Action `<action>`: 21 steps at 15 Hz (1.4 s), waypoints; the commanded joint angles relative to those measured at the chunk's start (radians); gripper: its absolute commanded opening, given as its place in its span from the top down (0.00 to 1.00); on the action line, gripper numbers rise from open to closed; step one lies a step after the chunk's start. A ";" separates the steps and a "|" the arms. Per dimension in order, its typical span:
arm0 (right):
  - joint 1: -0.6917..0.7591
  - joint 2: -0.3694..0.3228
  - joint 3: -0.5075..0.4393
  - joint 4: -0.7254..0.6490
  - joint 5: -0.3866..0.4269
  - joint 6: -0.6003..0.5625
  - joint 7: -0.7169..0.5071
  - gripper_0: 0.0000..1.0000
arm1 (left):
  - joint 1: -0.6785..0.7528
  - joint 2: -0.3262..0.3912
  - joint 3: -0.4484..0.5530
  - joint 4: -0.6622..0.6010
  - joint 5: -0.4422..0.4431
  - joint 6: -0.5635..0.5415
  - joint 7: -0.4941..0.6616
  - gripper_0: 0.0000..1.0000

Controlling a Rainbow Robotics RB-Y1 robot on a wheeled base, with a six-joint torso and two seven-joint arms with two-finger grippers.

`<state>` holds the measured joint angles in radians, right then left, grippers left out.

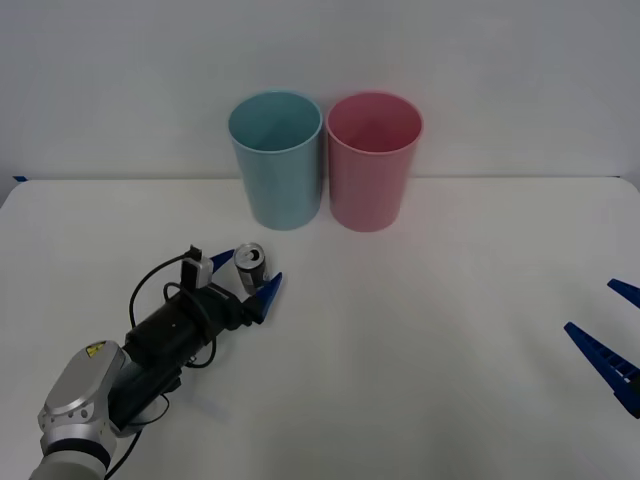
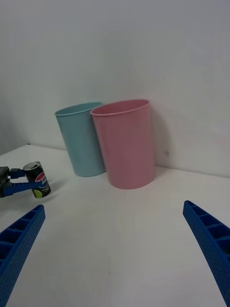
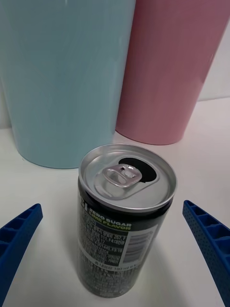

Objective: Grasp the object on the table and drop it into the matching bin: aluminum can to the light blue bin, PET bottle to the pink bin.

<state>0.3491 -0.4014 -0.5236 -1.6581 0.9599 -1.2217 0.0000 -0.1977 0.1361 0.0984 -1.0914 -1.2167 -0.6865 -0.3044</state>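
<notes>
White table [image 1: 420,350], smooth and bare toward 3 o'clock. Tapered plastic light blue bin [image 1: 276,160] and pink bin [image 1: 373,160] touch at 12 o'clock. Left gripper [image 1: 248,270], jaws apart, brackets the upright aluminum can [image 1: 249,265]. Right gripper [image 1: 610,335] waits open at the table's 4 o'clock edge.

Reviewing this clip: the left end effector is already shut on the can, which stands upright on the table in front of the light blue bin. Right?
Not quite. The left end effector is open: in the left wrist view its fingers sit apart on either side of the can, not touching it. The rest holds: the can stands upright on the table before the light blue bin.
</notes>
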 commanded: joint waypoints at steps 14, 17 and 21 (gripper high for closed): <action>0.000 0.000 0.000 0.000 0.000 0.000 0.000 0.00 | -0.023 -0.004 -0.006 0.025 -0.009 0.013 -0.028 1.00; 0.000 0.000 0.000 0.000 0.000 0.000 0.000 0.00 | -0.023 -0.004 -0.005 0.021 -0.006 0.013 -0.025 1.00; 0.000 0.000 0.000 0.000 0.000 0.000 0.000 0.00 | -0.014 0.048 -0.028 -0.021 0.059 0.013 -0.009 1.00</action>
<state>0.3491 -0.4014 -0.5236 -1.6581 0.9599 -1.2217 0.0000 -0.2161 0.1651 0.0808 -1.1027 -1.1823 -0.6731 -0.3165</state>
